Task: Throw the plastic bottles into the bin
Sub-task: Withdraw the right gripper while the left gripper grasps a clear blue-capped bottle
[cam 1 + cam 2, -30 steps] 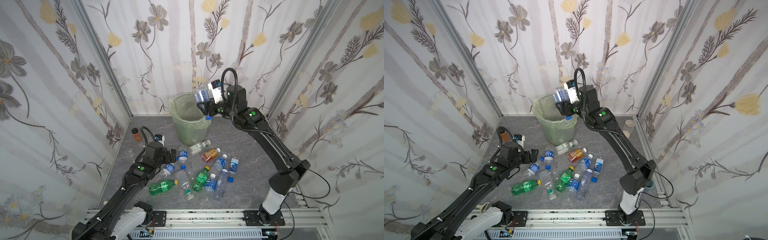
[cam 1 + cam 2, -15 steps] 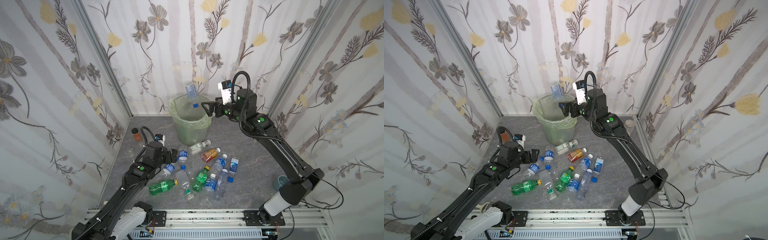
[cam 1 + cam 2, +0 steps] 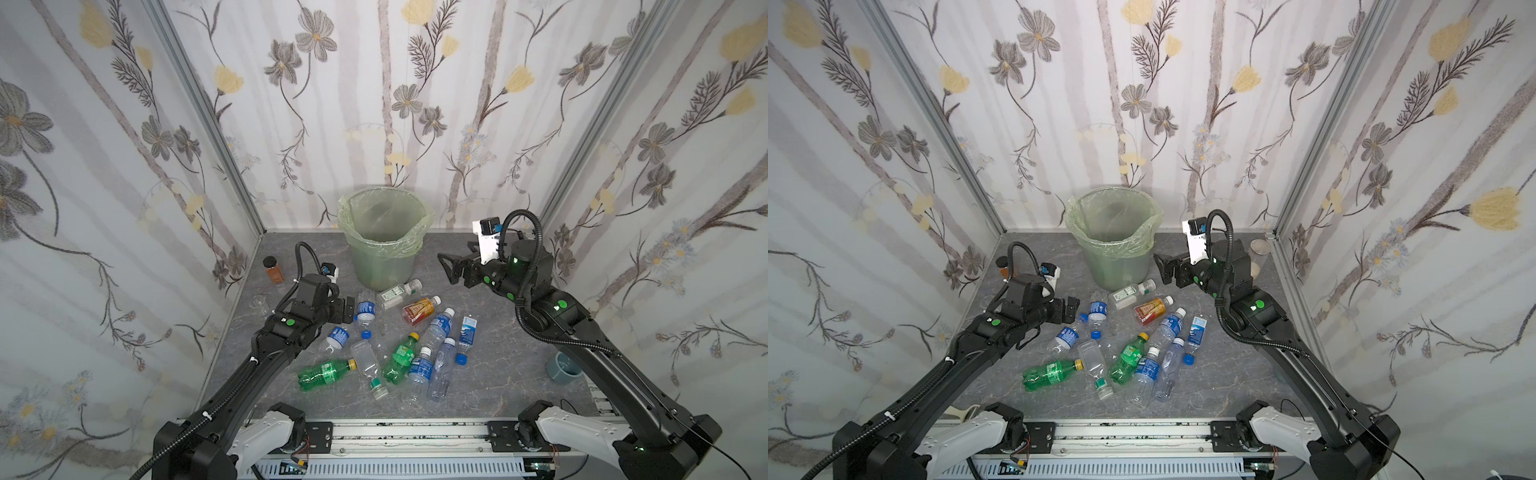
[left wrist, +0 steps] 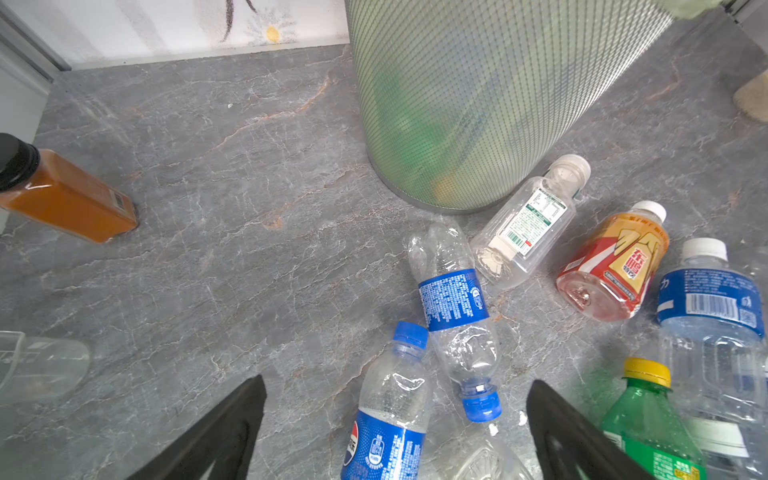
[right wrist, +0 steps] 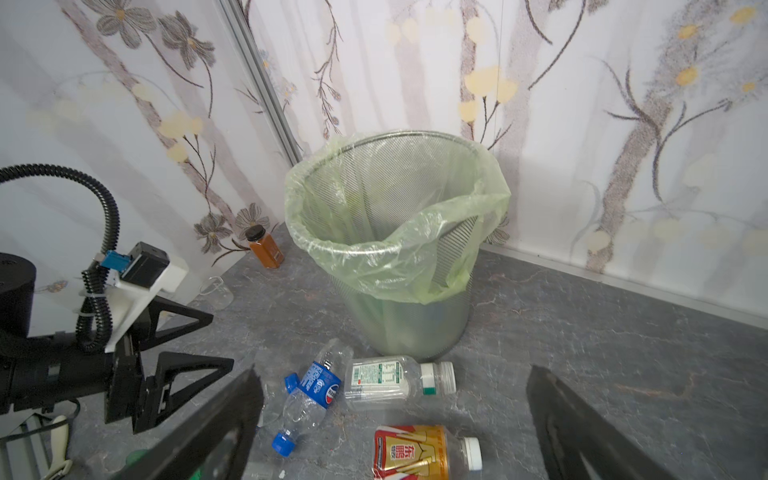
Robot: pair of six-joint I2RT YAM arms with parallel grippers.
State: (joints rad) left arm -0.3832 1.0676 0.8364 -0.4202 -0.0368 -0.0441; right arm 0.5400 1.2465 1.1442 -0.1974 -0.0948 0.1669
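Left claw [image 3: 345, 310] stands open and empty just left of the plastic bottles [image 3: 401, 356], which lie scattered on the surface [image 3: 498, 374] nearer than the bin [image 3: 380, 266]; right claw [image 3: 446, 268], open and empty, hangs right of the bin. Bottles: clear blue-labelled, green, one orange.

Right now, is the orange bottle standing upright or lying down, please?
Lying down: the orange bottle rests on its side near the bin.
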